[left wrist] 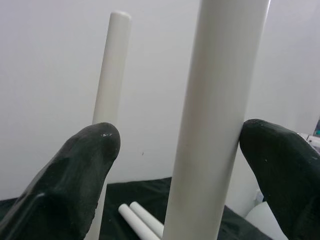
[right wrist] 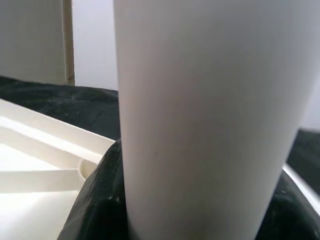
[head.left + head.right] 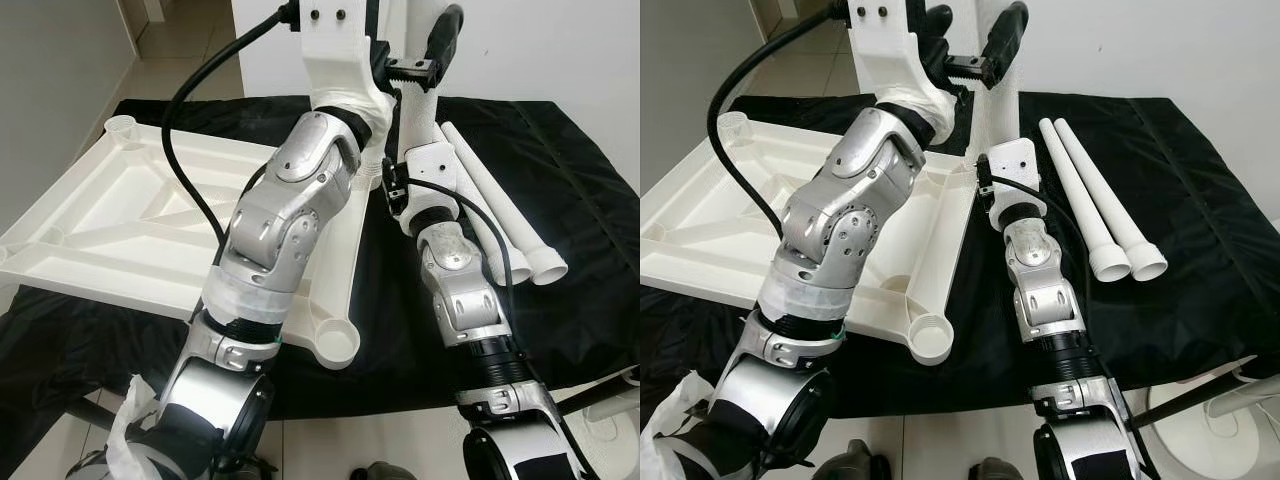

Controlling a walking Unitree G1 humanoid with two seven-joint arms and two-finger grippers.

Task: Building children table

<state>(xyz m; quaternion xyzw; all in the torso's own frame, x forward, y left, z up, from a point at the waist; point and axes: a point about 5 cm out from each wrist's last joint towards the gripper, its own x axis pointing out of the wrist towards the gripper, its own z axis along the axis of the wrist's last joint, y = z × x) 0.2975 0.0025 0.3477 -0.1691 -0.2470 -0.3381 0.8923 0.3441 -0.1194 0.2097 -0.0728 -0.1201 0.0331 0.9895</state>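
A white tabletop [image 3: 100,200] lies upside down on a black cloth. At its far right corner stands a white table leg [image 3: 992,110], upright. My right gripper [image 2: 200,215] is shut on another leg, held up in the air to the right of the tabletop, behind its white wrist housing [image 3: 1010,165]. Higher up, my left gripper [image 3: 975,25] is open around the same leg [image 1: 210,125]; one finger [image 1: 280,175] touches it and the other stands apart. The corner leg [image 1: 112,75] shows behind. Two loose legs [image 3: 1090,200] lie side by side on the cloth to the right.
The black cloth [image 3: 1200,250] covers the work table up to its near edge. An open corner socket [image 3: 930,340] of the tabletop sits close to my body, another [image 3: 122,127] at the far left. A white wall stands behind. Tiled floor lies to the left.
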